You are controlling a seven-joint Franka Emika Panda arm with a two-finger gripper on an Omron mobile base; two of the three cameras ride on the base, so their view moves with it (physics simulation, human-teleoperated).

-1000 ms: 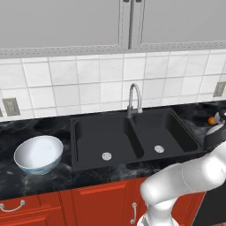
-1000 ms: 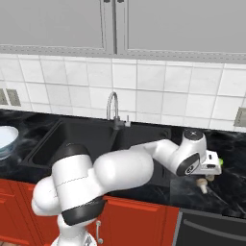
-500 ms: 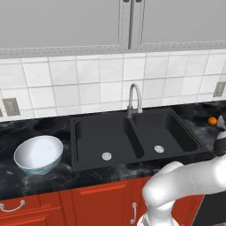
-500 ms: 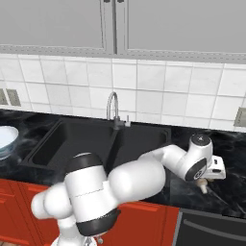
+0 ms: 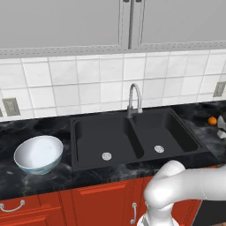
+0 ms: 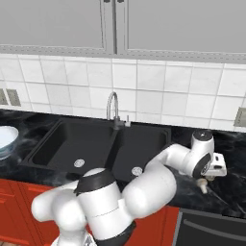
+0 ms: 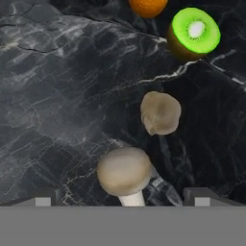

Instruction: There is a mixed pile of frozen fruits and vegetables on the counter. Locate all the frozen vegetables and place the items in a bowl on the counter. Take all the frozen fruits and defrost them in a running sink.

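Claw (image 7: 123, 197) spread above smooth tan round-capped mushroom (image 7: 126, 173).

Evenly and brightly lit from above, soft sheen on the black counter (image 7: 72, 96), faint shadows beneath the mushrooms (image 7: 126, 170), slightly soft and pixelated throughout, no edge distortion

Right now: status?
Gripper open, over near mushroom. Second mushroom, kiwi, orange beyond on counter. Nothing blocking.
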